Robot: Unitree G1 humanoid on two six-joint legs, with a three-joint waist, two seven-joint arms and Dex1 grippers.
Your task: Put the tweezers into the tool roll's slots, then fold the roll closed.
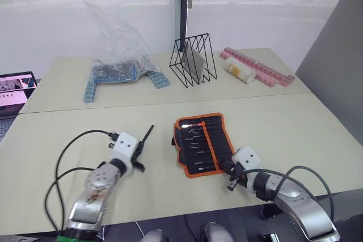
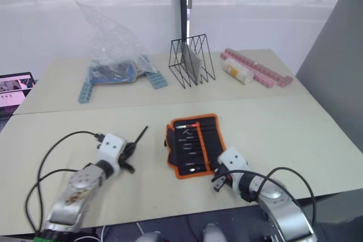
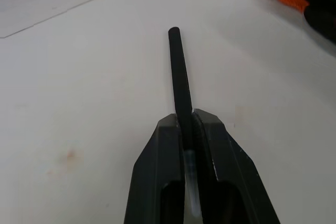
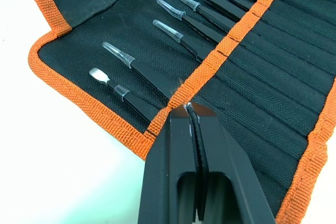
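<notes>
Pinching one black tweezer (image 3: 180, 80) between closed jaws, your left gripper (image 1: 139, 150) sits lower left, while your right gripper (image 4: 195, 115), jaws pressed together, touches the tool roll (image 1: 202, 143) at centre; next, carry that tweezer to a free slot.

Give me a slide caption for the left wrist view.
Left gripper shut on a slim black tweezer above the pale table.

A lab or test room — two plain beige desks (image 1: 295, 123) pushed together against a white curtained wall, a laptop (image 1: 14, 92) at one side, and assorted props: a wire rack (image 1: 193, 60), a plastic bag (image 1: 116, 43), pink racks (image 1: 261, 67).
</notes>
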